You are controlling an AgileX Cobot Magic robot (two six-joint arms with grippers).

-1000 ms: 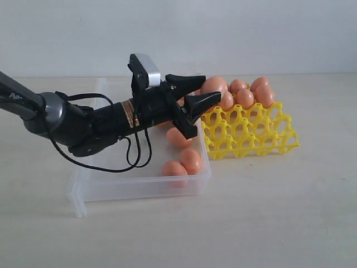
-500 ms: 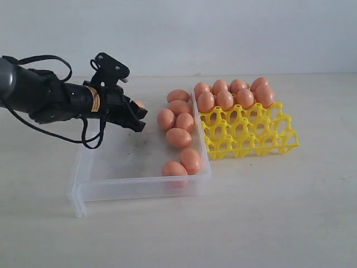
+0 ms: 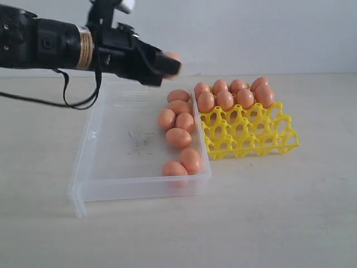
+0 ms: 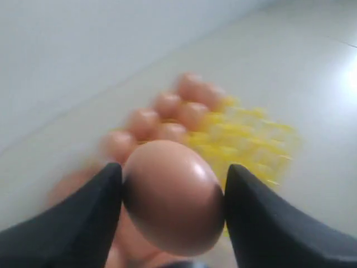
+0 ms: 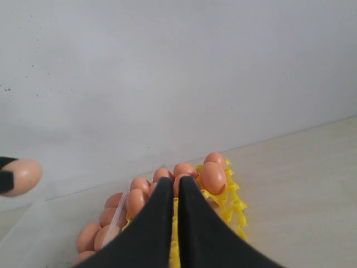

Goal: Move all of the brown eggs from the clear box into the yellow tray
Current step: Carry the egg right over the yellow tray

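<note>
Brown eggs [image 3: 178, 137] lie along the right wall of the clear box [image 3: 139, 187]. One egg [image 4: 170, 195] is clamped in the left gripper [image 3: 163, 65], which has risen from low over the box's left side to above its far edge. That egg looks bound for the yellow tray [image 3: 251, 139], whose far rows are filled. The right gripper [image 5: 175, 181] has its jaws together, empty. No writing is readable.

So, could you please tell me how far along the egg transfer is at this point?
Roughly halfway. Done: about eight brown eggs fill the back two rows of the yellow tray. In hand: the left gripper holds one egg in the air. Left: seven loose eggs lie in the clear box along its tray-side wall, and the tray's front rows are empty.
</note>
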